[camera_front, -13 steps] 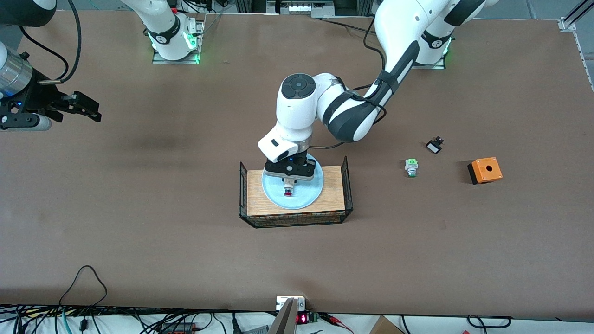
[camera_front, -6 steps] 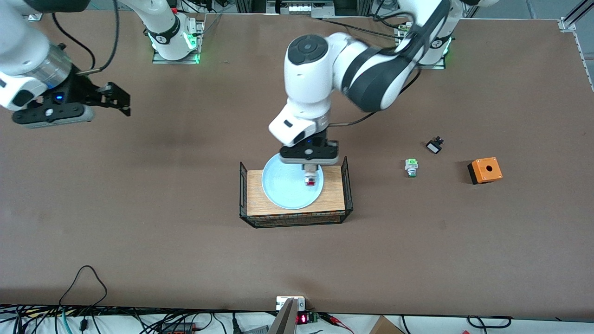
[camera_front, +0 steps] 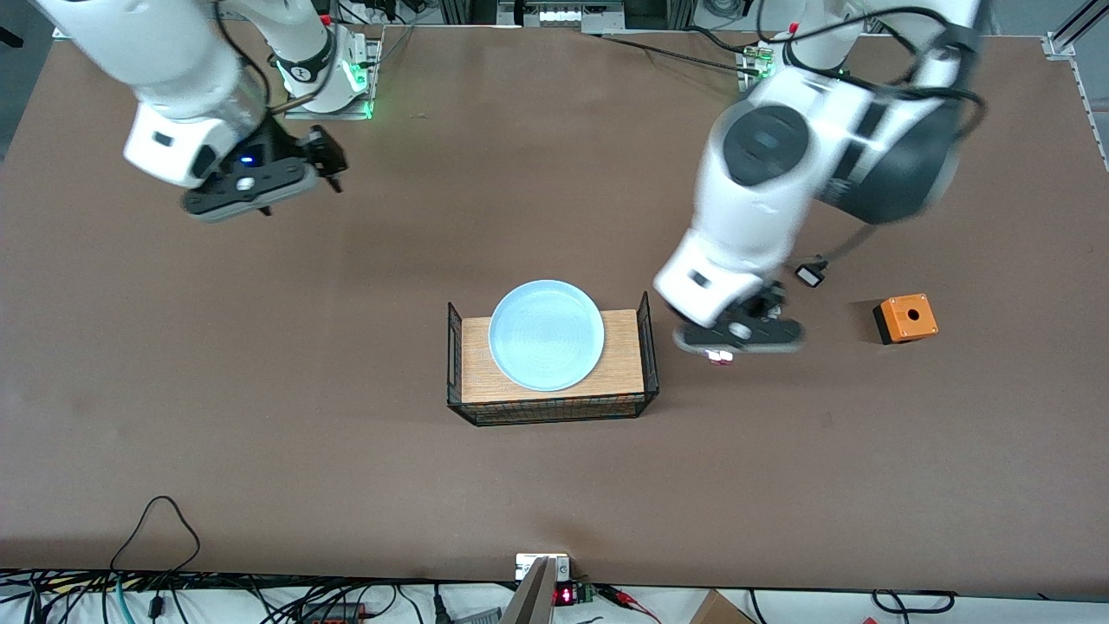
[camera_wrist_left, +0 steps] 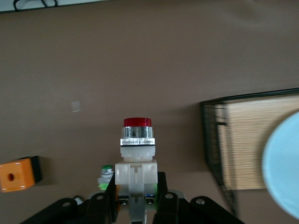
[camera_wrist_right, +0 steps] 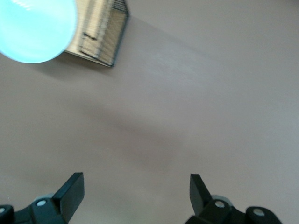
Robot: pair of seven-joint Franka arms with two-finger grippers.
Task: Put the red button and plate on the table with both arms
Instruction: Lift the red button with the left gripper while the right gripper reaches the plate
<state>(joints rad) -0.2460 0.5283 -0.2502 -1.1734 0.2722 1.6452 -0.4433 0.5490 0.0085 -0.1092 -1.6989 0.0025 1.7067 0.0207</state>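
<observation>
The red button (camera_front: pixel 719 355) is held in my left gripper (camera_front: pixel 735 340), which is shut on its whitish body, up in the air over the brown table (camera_front: pixel 260 433) beside the basket stand, toward the left arm's end. In the left wrist view the red button (camera_wrist_left: pixel 137 140) stands between the gripper's (camera_wrist_left: pixel 137 198) fingers, red cap outward. The pale blue plate (camera_front: pixel 546 335) lies on the wood-topped wire basket stand (camera_front: pixel 619 381); it also shows in the left wrist view (camera_wrist_left: pixel 282 163) and the right wrist view (camera_wrist_right: pixel 37 28). My right gripper (camera_front: pixel 327 160) is open and empty over bare table; its open gripper (camera_wrist_right: pixel 135 191) shows in the right wrist view.
An orange box with a hole (camera_front: pixel 905 317) and a small black part (camera_front: pixel 810 276) lie toward the left arm's end. The green-capped switch (camera_wrist_left: pixel 105 176) and the orange box (camera_wrist_left: pixel 18 173) show under my left gripper. Cables run along the table's front edge.
My left gripper has lifted the red button off the plate and carried it past the basket stand toward the left arm's end. My right gripper has moved in toward the table's middle.
</observation>
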